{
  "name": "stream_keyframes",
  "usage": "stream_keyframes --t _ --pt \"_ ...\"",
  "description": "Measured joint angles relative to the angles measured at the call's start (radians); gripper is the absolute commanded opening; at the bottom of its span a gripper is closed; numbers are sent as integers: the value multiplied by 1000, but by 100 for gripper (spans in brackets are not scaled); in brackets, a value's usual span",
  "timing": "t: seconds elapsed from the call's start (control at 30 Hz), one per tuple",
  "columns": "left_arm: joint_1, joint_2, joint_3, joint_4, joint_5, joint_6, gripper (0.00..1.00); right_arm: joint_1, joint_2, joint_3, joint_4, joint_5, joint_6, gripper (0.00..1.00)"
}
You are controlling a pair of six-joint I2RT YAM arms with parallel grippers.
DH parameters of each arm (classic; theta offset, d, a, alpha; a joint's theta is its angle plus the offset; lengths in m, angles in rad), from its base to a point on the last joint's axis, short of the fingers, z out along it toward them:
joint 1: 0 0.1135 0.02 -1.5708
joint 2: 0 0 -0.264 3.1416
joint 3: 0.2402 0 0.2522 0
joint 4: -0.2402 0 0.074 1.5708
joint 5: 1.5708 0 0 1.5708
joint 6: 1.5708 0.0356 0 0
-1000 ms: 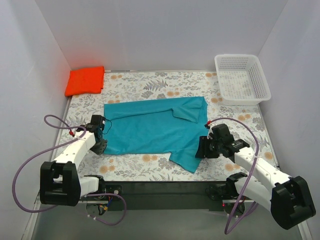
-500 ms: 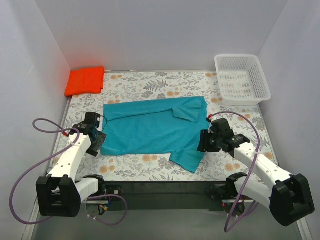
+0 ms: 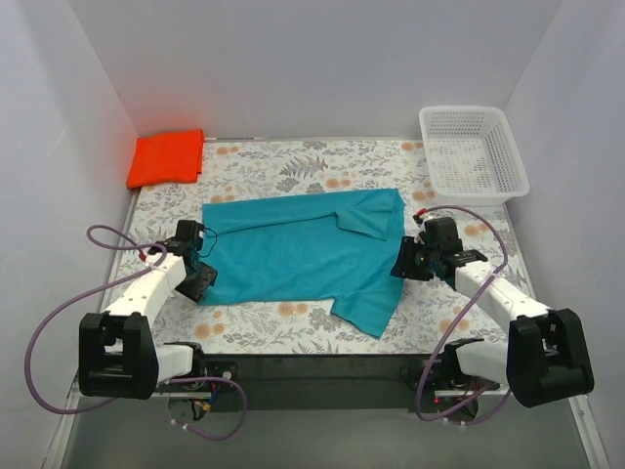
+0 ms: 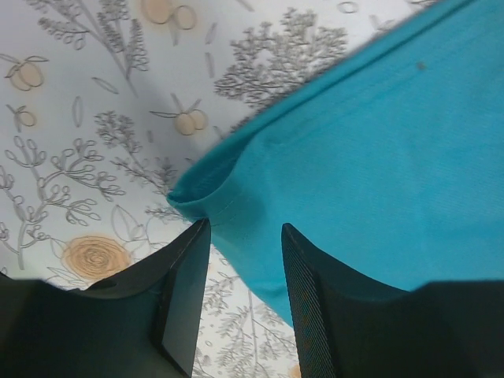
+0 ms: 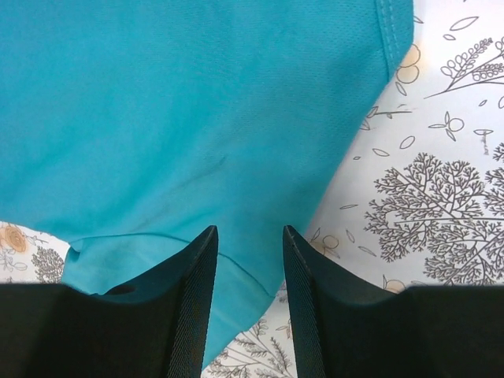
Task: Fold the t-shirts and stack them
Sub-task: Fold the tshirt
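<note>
One of the two shirts looks finished: the orange-red t-shirt [image 3: 167, 157] sits folded into a compact pad well to the left of the basket [image 3: 474, 199], at the back wall.

The teal t-shirt [image 3: 293, 249] is not yet folded. It lies spread flat on the table [image 3: 293, 166], left of the basket and nearer the arms. One sleeve is turned in at the corner closest to the basket, and the other pokes out on the near side.

Remaining, by my estimate: fold the teal shirt, then stack the two shirts.

- **Left gripper** [image 4: 246, 225]: at the teal corner farthest from the basket, jaws parted astride the hem, nothing pinched.
- **Right gripper** [image 5: 250, 229]: at the teal edge on the basket side, jaws parted over the cloth, holding nothing.

Unclear:
- whether either gripper's fingertips touch the fabric
- how many layers the orange-red pad has
- the finger bases, which are cut off in both wrist views
</note>
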Motion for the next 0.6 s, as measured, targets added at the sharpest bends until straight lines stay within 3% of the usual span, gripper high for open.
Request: stream_keyframes --t 0.37,0.6 --pt "2 -2 -98 -48 -61 -69 50 -182 1 -111 61 -73 -21 43" --pt "2 -28 25 -74 -71 -18 62 -187 -100 -107 34 -137 -44 43"
